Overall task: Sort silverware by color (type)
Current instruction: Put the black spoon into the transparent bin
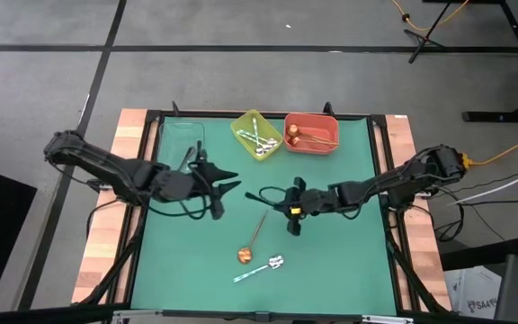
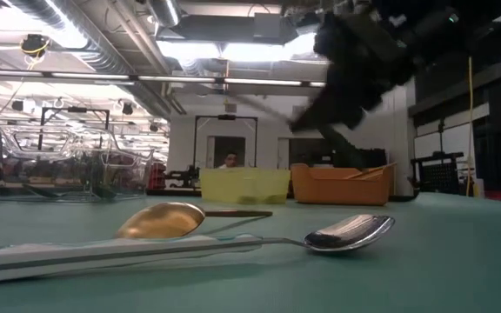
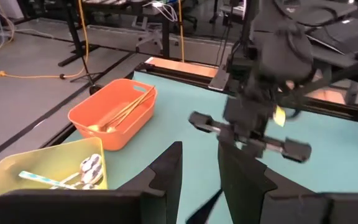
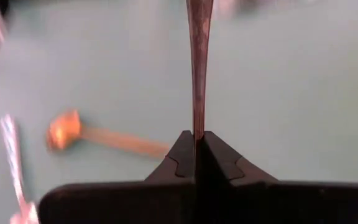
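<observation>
We find teal-handled spoons [image 1: 257, 139] binned yellow, copper ones [image 1: 308, 138] orange; the right end effector [image 1: 268, 195] pinches a dark spoon [image 4: 199, 56]; two lie mid-tabletop; the left end effector [image 1: 226, 180] gapes empty.

**Workshop room around the green-topped table**

A grey floor [image 1: 52, 81] divided by dark seams is seen on all sides of the table [image 1: 349, 270], whose wooden edges [image 1: 97, 252] are framed in black. Orange cables [image 1: 511, 148] are laid across the floor. Overhead, ducts [image 2: 85, 43] and bright light panels [image 2: 224, 50] are hung from the ceiling. A white far wall with a dark-framed doorway [image 2: 224, 139] is seen, where a person [image 2: 228, 162] is sitting.
</observation>
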Controlling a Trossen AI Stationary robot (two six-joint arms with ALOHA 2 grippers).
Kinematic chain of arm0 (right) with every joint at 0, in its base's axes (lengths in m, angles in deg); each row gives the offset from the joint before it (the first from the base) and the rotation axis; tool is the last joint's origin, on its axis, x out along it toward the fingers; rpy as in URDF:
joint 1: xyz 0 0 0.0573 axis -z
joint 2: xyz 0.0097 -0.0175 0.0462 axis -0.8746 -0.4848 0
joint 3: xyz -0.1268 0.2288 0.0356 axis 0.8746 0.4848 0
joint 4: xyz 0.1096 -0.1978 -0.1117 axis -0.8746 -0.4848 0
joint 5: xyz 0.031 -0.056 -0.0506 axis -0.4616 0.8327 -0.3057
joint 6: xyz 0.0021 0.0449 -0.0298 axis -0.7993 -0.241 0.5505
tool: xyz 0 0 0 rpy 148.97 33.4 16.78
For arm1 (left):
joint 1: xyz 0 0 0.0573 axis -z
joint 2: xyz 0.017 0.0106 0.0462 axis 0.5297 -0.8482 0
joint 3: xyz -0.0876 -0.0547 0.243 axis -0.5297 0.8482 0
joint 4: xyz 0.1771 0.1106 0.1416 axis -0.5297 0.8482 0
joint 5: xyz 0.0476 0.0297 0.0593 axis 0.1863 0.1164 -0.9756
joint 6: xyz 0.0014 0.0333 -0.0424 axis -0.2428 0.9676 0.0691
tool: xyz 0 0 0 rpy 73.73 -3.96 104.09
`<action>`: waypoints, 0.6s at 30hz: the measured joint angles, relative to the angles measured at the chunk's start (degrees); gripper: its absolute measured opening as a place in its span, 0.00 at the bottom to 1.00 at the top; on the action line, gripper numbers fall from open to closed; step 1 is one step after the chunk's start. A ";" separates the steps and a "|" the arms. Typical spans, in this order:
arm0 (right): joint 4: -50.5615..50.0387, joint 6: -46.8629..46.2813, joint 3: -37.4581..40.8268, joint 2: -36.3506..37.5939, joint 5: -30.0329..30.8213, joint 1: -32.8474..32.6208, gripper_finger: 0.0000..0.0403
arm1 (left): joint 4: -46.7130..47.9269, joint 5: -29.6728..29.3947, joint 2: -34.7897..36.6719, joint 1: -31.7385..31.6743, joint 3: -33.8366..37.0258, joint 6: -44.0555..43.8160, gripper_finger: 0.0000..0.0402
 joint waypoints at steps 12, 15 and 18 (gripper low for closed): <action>31.35 11.33 -0.12 0.09 -2.92 1.94 0.00 | 2.97 0.00 1.14 3.28 0.00 -0.06 0.24; 35.32 12.98 -0.12 0.11 -2.98 1.94 0.00 | 2.28 -0.02 0.09 3.25 0.00 -0.04 0.24; 37.81 14.21 -0.14 0.11 -3.02 1.91 0.00 | 0.94 -0.06 -1.12 3.25 0.00 -0.04 0.24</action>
